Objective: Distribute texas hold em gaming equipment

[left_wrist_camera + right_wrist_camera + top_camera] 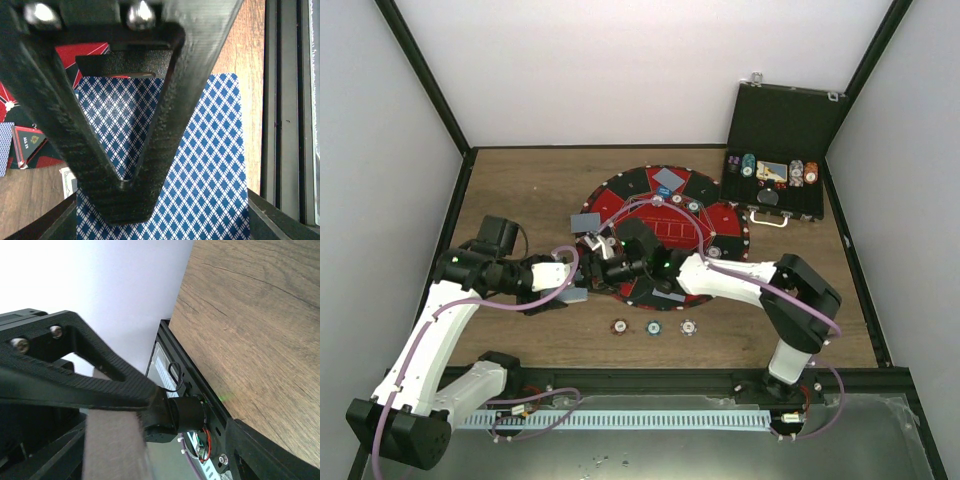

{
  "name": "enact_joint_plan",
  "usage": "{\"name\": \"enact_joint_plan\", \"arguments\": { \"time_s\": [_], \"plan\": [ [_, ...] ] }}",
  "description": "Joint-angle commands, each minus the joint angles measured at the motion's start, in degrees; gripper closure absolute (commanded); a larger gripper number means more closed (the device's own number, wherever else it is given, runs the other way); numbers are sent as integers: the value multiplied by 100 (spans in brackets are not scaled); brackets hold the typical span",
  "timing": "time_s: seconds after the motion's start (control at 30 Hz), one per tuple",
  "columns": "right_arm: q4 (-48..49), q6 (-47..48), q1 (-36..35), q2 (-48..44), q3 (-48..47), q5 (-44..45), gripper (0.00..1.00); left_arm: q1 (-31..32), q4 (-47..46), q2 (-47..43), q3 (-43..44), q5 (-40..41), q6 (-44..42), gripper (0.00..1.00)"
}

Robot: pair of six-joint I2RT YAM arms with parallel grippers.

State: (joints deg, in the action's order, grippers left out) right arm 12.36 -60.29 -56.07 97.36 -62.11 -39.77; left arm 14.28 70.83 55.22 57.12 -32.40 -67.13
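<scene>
In the left wrist view my left gripper holds a stack of playing cards with blue diamond backs, over the near left rim of the round mat. From the top, the left gripper and the open right gripper nearly meet. The stack's blurred grey edge lies against the left gripper's finger; the jaws stand wide apart around the right gripper's midpoint. Two cards lie on the mat. Three poker chips sit in a row on the wood.
The black hinged case stands open at the back right, holding more chips. The table's black front rail runs along the near edge. White walls close the left, back and right sides.
</scene>
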Motion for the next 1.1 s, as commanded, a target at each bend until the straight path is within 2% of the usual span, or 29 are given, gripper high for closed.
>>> {"name": "enact_joint_plan", "arguments": {
  "time_s": [0.0,0.4,0.7,0.77,0.9,1.07],
  "plan": [
    [223,-79,18,103,-151,-64,31,-13,31,-43,211,-205,-86,96],
    [364,-88,472,-456,937,-75,39,-15,30,-43,246,-231,-89,96],
    [-22,84,521,-846,891,81,51,-13,26,-51,237,-218,-81,96],
    [-74,133,514,-862,872,96,47,-16,24,-60,230,-213,-89,96],
    [-97,252,337,-740,548,27,29,-13,25,-45,220,-235,-94,96],
    [-237,366,140,-333,35,-111,26,-13,33,-28,227,-263,-76,96]
  ]
}}
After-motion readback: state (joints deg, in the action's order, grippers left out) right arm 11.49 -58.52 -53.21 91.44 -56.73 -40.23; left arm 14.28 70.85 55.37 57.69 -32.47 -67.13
